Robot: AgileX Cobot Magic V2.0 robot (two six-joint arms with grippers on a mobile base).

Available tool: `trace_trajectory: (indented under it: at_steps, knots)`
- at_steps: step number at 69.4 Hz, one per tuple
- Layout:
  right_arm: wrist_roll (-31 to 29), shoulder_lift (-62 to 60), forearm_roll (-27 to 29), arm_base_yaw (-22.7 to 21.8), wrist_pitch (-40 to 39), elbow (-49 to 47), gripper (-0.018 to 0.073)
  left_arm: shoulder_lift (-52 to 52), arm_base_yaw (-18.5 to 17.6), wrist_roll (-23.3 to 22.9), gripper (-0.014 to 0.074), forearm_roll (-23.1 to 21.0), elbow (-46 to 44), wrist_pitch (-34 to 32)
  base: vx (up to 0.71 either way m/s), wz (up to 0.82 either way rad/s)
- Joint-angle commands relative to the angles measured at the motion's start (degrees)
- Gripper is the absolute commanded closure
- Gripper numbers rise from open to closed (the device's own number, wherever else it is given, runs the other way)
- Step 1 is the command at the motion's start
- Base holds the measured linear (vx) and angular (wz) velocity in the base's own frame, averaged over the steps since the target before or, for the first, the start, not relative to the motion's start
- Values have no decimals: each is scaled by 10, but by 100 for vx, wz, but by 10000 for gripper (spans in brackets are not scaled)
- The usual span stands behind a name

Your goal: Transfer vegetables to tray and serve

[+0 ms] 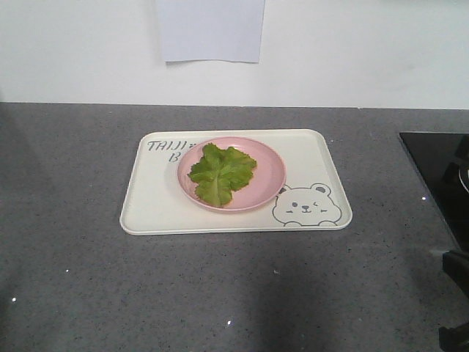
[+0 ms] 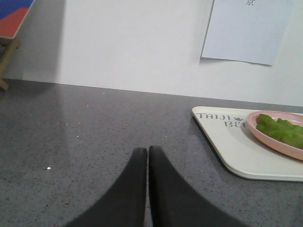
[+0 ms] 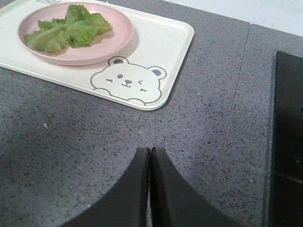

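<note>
A crinkled green lettuce leaf, the vegetables [image 1: 221, 173], lies on a round pink plate [image 1: 267, 165] that stands on the cream tray [image 1: 154, 198] with the bear face. The right wrist view shows the vegetables [image 3: 66, 32] on the pink plate [image 3: 118, 40] and the tray [image 3: 163, 52] up and to the left of my right gripper [image 3: 150, 149], which is shut with nothing in it over bare counter. My left gripper [image 2: 147, 150] is shut too, holding nothing, with the tray [image 2: 236, 156] and the vegetables [image 2: 281, 130] off to its right.
The grey speckled counter [image 1: 73, 279] runs back to a white wall with a paper sheet [image 1: 210, 29]. A black glossy panel [image 1: 432, 169] sits at the right, seen also as the black panel [image 3: 289, 132]. A wooden easel leg [image 2: 5, 56] stands far left.
</note>
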Motion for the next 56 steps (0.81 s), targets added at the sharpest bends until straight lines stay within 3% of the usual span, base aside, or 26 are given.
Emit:
trace_trajectory:
  at_steps: [1, 16, 36, 44, 56]
  knots:
    - [0, -11, -13, -1, -41, -3, 566, -9, -4, 0, 604, -4, 6, -48, 0, 0]
    - [100, -108, -65, -1, -181, 106, 565, -9, -4, 0, 604, -4, 6, -48, 0, 0]
    - [295, -224, -208, -1, -228, 222, 564, -9, -4, 0, 604, -4, 6, -48, 0, 0]
    - [326, -256, -229, -9, -240, 252, 564, -9, -4, 0, 604, -4, 6, -48, 0, 0]
    - [344, -305, -229, -69, -264, 278, 563, -9, -4, 0, 603, -4, 6, -48, 0, 0]
